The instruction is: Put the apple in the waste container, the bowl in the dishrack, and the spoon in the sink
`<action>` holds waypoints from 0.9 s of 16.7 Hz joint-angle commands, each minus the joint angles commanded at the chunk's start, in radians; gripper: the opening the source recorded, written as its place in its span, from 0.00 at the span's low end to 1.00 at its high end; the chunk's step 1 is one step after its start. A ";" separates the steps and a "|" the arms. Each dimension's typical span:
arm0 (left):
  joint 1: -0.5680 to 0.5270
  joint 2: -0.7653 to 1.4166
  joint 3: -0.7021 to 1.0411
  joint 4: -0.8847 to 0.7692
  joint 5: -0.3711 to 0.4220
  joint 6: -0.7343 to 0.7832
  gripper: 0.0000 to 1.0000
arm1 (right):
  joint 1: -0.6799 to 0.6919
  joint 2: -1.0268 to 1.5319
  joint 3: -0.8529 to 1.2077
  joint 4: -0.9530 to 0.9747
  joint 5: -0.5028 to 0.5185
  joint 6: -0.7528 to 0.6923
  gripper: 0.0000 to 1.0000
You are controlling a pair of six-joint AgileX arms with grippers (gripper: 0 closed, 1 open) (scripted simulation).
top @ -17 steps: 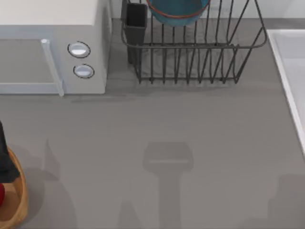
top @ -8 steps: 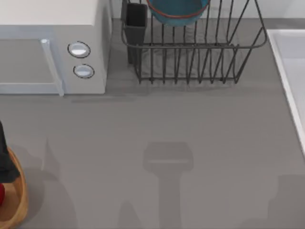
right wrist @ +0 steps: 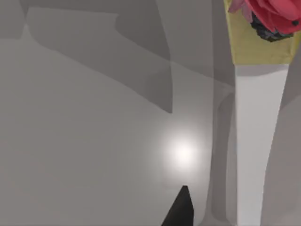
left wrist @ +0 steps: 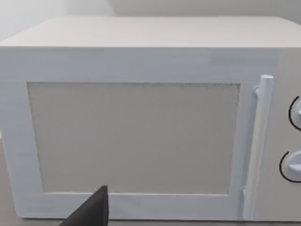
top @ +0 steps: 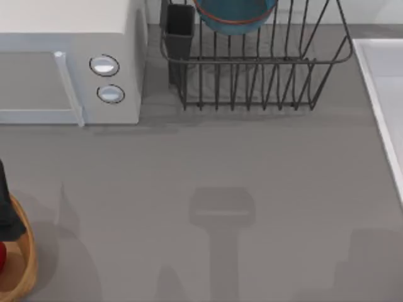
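The bowl point(top: 234, 14), teal inside with a reddish rim, rests in the wire dishrack point(top: 252, 82) at the back of the table. At the table's front left corner stands the tan waste container point(top: 26, 264), and a sliver of the red apple point(top: 2, 257) shows inside it. A dark part of my left arm point(top: 7, 207) hangs over that bin. My left gripper point(left wrist: 94, 214) faces the microwave door. My right gripper point(right wrist: 181, 212) points at the grey tabletop. The sink point(top: 378, 82) runs along the right edge. The spoon is out of view.
A white microwave point(top: 69, 63) with two knobs fills the back left; its door and handle point(left wrist: 256, 141) are close in the left wrist view. A dark cutlery cup point(top: 179, 31) sits at the rack's left corner. A pale post point(right wrist: 254, 141) with a yellow and red object stands near my right gripper.
The shadow at the table's front right corner has spread a little to the left. Bowl, apple and left arm have not moved.
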 joint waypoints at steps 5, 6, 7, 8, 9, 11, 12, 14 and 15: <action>0.000 0.000 0.000 0.000 0.000 0.000 1.00 | 0.000 -0.091 0.143 -0.246 0.000 -0.003 0.00; 0.000 0.000 0.000 0.000 0.000 0.000 1.00 | 0.001 -0.106 0.164 -0.274 0.000 -0.002 0.00; 0.000 0.000 0.000 0.000 0.000 0.000 1.00 | 0.002 -0.116 0.177 -0.290 0.000 -0.001 0.00; 0.000 0.000 0.000 0.000 0.000 0.000 1.00 | 0.002 -0.120 0.183 -0.296 0.000 -0.001 0.00; 0.000 0.000 0.000 0.000 0.000 0.000 1.00 | 0.002 -0.120 0.183 -0.296 0.000 -0.001 0.00; 0.000 0.000 0.000 0.000 0.000 0.000 1.00 | 0.002 -0.116 0.179 -0.294 0.000 0.001 0.00; 0.000 0.000 0.000 0.000 0.000 0.000 1.00 | 0.002 -0.115 0.180 -0.294 0.000 0.001 0.00; 0.000 0.000 0.000 0.000 0.000 0.000 1.00 | 0.002 -0.087 0.212 -0.307 0.001 0.000 0.00; 0.000 0.000 0.000 0.000 0.000 0.000 1.00 | 0.003 -0.059 0.244 -0.320 0.001 0.001 0.00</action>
